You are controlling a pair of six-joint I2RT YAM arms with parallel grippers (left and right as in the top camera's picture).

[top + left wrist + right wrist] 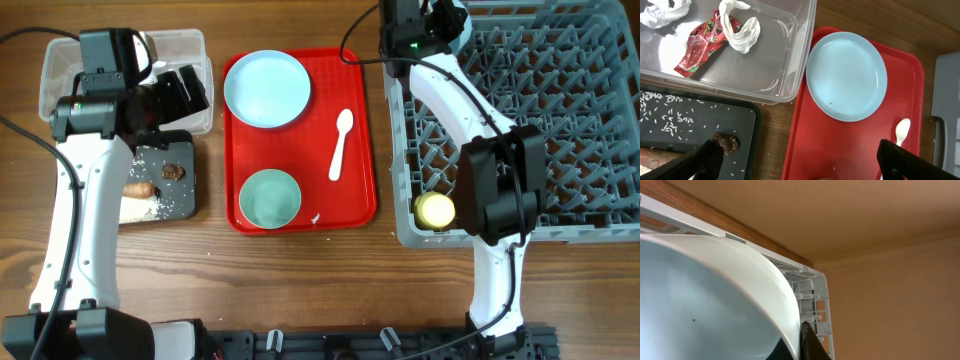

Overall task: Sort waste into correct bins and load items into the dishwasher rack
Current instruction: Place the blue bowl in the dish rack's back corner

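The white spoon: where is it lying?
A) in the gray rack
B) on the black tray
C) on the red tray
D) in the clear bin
C: the white spoon lies on the red tray, just right of the blue plate.

A white bowl (715, 305) fills the lower left, rim touching one dark jaw; behind the bowl, the pale corner of the rack (822, 300).

Overhead: straight down, whole table (300, 290).
Left wrist: downward, near tray (805, 125).
Right wrist: tight on bowl (715, 295), rack (817, 295) corner.
Shared: plate (266, 88), spoon (340, 143) in overhead, left wrist.
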